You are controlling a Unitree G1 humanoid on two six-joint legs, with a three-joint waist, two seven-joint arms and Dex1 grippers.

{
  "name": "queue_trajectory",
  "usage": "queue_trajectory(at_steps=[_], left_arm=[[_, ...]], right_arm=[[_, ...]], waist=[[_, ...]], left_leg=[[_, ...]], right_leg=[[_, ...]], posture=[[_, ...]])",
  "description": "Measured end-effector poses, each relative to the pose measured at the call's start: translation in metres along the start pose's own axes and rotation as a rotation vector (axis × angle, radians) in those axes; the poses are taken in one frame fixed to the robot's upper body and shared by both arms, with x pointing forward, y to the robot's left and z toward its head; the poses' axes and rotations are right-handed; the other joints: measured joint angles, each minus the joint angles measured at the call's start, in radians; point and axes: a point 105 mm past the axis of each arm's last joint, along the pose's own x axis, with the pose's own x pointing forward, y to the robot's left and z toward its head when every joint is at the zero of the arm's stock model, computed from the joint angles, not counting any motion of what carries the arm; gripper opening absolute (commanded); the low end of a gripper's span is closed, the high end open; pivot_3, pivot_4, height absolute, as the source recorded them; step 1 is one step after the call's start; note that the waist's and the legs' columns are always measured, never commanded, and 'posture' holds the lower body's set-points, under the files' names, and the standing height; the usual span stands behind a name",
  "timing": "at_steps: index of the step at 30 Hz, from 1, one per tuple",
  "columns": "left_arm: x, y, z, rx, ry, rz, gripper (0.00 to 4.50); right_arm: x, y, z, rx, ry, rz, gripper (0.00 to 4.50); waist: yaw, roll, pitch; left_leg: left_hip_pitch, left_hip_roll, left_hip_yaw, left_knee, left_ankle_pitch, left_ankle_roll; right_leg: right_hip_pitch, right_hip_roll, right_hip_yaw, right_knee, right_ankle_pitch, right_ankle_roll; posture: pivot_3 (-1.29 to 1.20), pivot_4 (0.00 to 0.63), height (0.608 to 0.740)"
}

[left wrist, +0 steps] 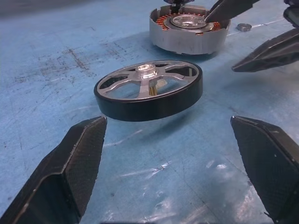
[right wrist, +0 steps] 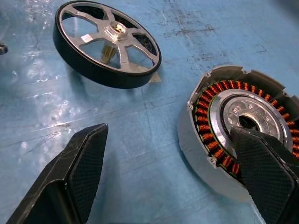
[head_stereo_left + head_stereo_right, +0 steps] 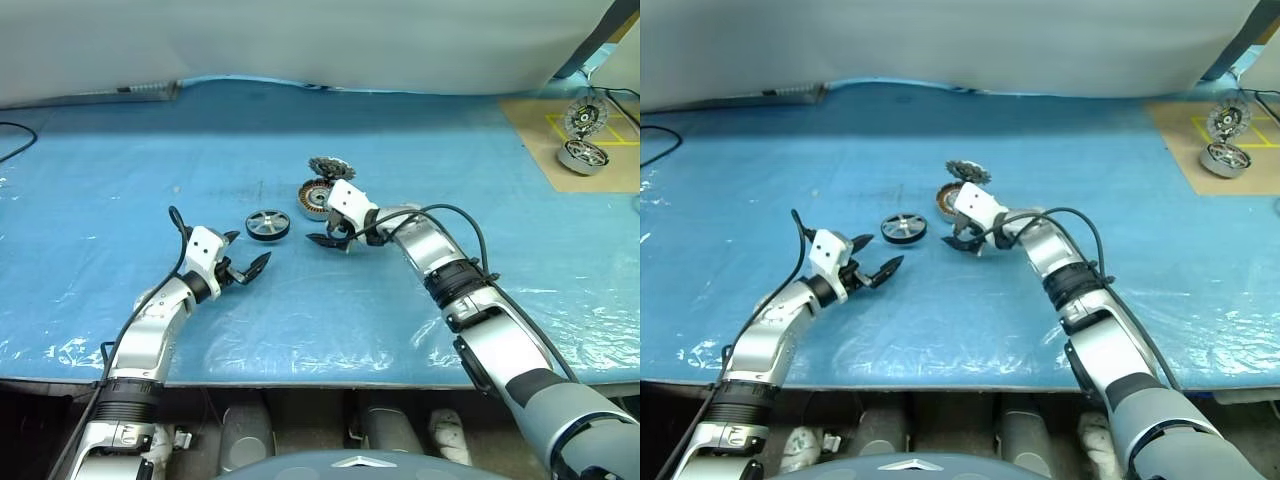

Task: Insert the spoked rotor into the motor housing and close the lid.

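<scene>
Left eye view: spoked rotor (image 3: 267,224) flat on blue table (image 3: 120,200), motor housing (image 3: 314,197) just beside it, lid (image 3: 331,168) behind housing. Left gripper (image 3: 247,267) fingers apart, empty, near rotor. Right gripper (image 3: 330,238) fingers apart, empty, at housing.

No readable text, label, brand, number or sign on any part, arm or table surface. Yellow lines on brown board (image 3: 600,140): plain marking, no lettering.
</scene>
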Motion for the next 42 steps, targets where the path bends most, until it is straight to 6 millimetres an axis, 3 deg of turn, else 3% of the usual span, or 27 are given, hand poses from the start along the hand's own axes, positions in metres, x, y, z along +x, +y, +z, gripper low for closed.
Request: queue_trajectory(at_steps=[2, 5, 16, 33, 42], left_arm=[[0.0, 0.0, 0.0, 0.0, 0.0, 0.001, 4.5], [0.0, 0.001, 0.0, -0.001, 0.002, 0.005, 4.5], [0.002, 0.001, 0.006, 0.001, -0.003, 0.023, 4.5], [0.0, -0.001, 0.009, 0.002, -0.012, 0.034, 4.5], [0.0, 0.0, 0.005, -0.003, -0.007, 0.035, 4.5]], right_arm=[[0.001, -0.001, 0.0, -0.007, -0.002, 0.01, 4.41], [0.002, -0.001, -0.001, -0.012, 0.005, 0.023, 3.83], [0.0, 0.0, -0.006, -0.038, 0.043, 0.055, 0.02], [-0.007, 0.002, -0.003, -0.07, 0.053, 0.098, 0.02], [-0.027, 0.028, -0.009, -0.069, 0.055, 0.241, 0.02]], waist=[[0.0, 0.0, 0.0], [0.0, 0.0, 0.0], [0.001, 0.0, 0.0], [0.001, 0.0, 0.0], [0.002, 0.0, 0.0]], left_leg=[[0.0, 0.0, 0.0, 0.0, 0.0, 0.0], [0.0, 0.0, 0.0, 0.001, 0.0, 0.0], [0.0, 0.001, 0.0, 0.001, 0.0, 0.0], [-0.001, 0.001, 0.0, 0.001, 0.0, 0.0], [-0.001, 0.001, 0.0, 0.001, 0.0, 0.0]], right_leg=[[0.0, 0.0, 0.0, 0.0, 0.0, 0.0], [0.0, 0.0, 0.0, 0.001, 0.0, -0.001], [0.0, 0.0, -0.001, 0.001, 0.0, -0.001], [-0.001, 0.0, -0.001, 0.0, 0.0, -0.001], [-0.002, 0.0, -0.001, 0.0, 0.0, -0.001]], posture=[[0.0, 0.15, 0.74], [0.0, 0.15, 0.74], [0.0, 0.15, 0.74], [0.0, 0.15, 0.74], [0.0, 0.15, 0.74]])
